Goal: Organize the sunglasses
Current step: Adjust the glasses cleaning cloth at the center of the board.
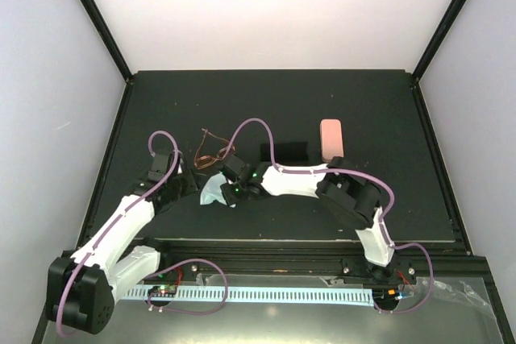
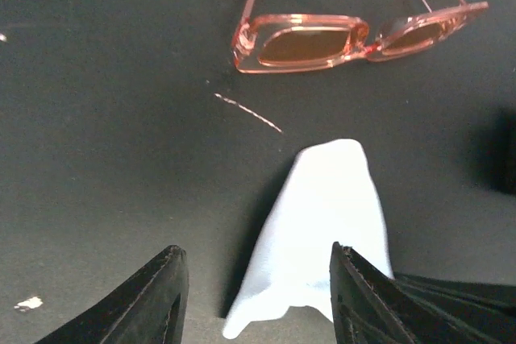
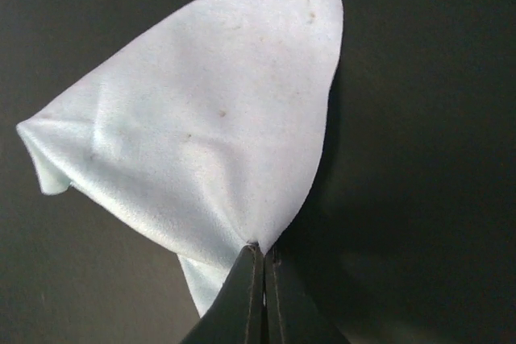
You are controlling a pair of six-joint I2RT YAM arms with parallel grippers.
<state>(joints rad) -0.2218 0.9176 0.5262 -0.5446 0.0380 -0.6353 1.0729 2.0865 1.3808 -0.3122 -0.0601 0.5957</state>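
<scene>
The amber-brown sunglasses (image 1: 211,151) lie unfolded on the dark table, and show at the top of the left wrist view (image 2: 347,38). My right gripper (image 3: 262,251) is shut on an edge of the pale blue cloth (image 3: 201,118) (image 1: 213,191), holding it draped just near of the sunglasses. My left gripper (image 2: 258,288) is open and empty, its jaws wide apart, low over the table with the cloth (image 2: 322,223) hanging just ahead of it. In the top view the left gripper (image 1: 187,181) sits just left of the cloth.
A pink oblong case (image 1: 331,138) lies right of centre. A black case (image 1: 284,151) lies between it and the sunglasses. The right arm (image 1: 298,181) stretches across the near middle of the table. A thin pale scratch (image 2: 248,112) marks the table.
</scene>
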